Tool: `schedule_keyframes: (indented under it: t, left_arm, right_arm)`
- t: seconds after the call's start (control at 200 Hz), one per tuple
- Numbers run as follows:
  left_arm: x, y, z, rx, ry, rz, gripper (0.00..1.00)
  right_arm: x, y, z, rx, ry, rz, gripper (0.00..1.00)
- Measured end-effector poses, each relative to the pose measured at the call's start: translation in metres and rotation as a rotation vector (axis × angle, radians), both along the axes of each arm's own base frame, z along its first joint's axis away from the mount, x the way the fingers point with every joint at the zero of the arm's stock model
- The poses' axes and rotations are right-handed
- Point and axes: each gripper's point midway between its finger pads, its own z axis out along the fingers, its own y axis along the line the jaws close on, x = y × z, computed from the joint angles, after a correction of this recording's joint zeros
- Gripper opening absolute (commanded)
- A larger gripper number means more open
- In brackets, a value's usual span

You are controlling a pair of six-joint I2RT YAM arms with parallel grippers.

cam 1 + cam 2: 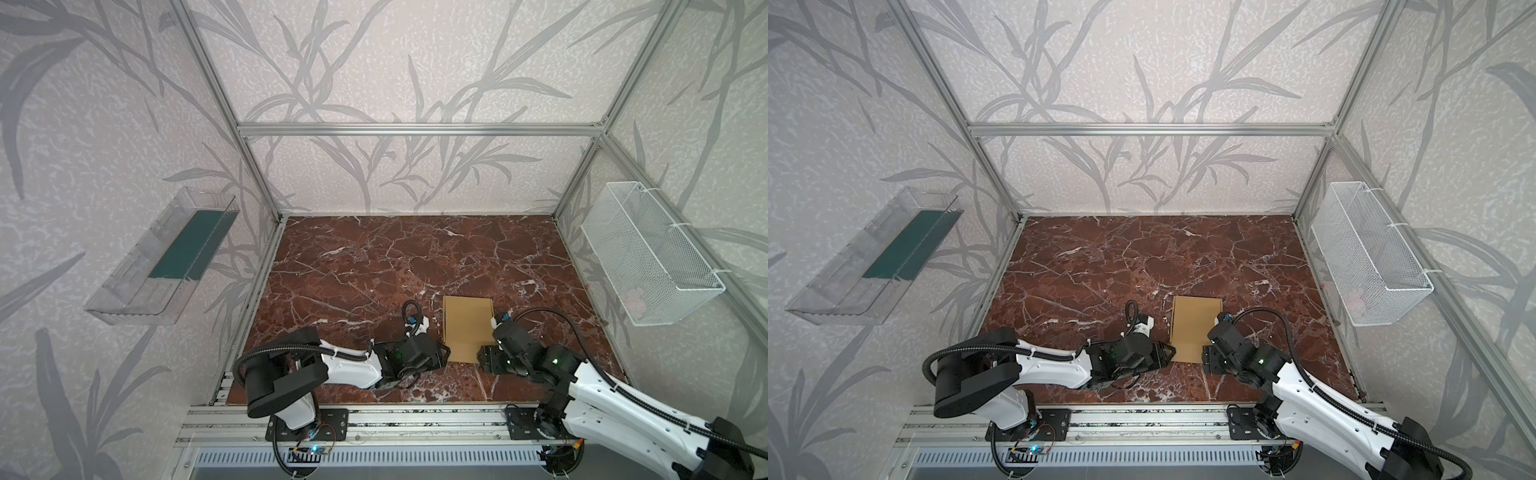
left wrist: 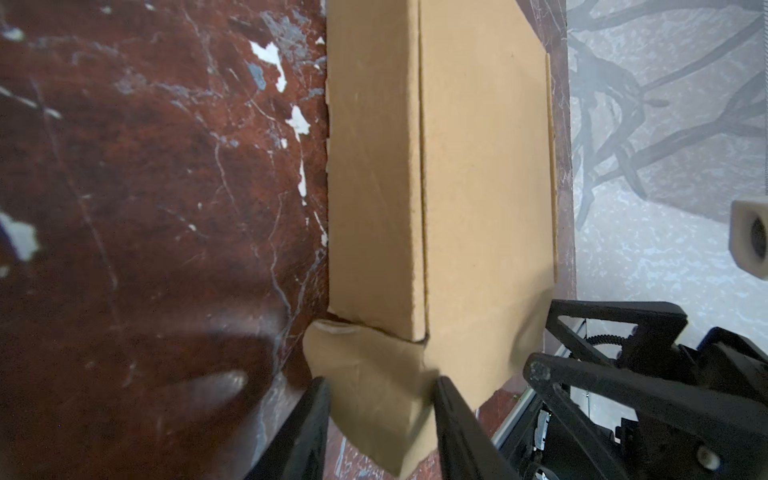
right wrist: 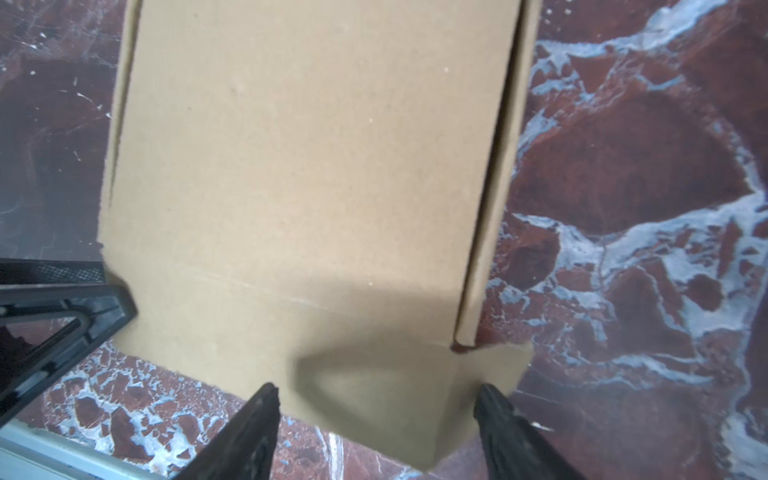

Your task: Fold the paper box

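The paper box's (image 1: 467, 328) near corner flaps are straddled: by the left gripper (image 2: 381, 380), half open, hold not discernible; by the right gripper (image 3: 378, 386), spread wide.

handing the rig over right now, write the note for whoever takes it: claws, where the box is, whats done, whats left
Left claw: jaws astride the near left corner tab of the paper box; whether it pinches the tab cannot be told.
Right claw: open, jaws either side of the near right corner tab, not gripping.
Box: on the marble table, toward its near edge, between the two arms.
Done: both long side panels look folded up.
Left: the near end flap and its corner tabs stick out unfolded; fold and tuck them.
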Motion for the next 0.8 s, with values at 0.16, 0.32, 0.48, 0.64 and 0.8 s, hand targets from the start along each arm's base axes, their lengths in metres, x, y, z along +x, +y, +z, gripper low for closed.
schedule_keyframes:
  t: [0.16,0.32,0.48,0.64,0.8]
  left_arm:
    - [0.002,-0.005,0.006,-0.012,-0.007,-0.008,0.43]
    - [0.003,-0.005,0.004,-0.008,-0.004,-0.009,0.43]
    - [0.005,-0.011,-0.001,-0.002,0.004,-0.019,0.43]
    - [0.007,-0.014,-0.003,-0.011,0.008,-0.023,0.43]
    - [0.007,-0.015,-0.003,-0.016,0.01,-0.027,0.43]
  right_arm:
    - [0.003,0.004,0.002,0.018,-0.012,0.003,0.72]
    - [0.005,0.004,0.002,0.018,-0.016,0.0,0.72]
    - [0.008,0.004,0.002,0.024,-0.015,-0.005,0.69]
    - [0.008,0.005,0.001,0.031,-0.014,0.003,0.67]
    - [0.007,0.004,-0.002,0.033,-0.009,0.005,0.64]
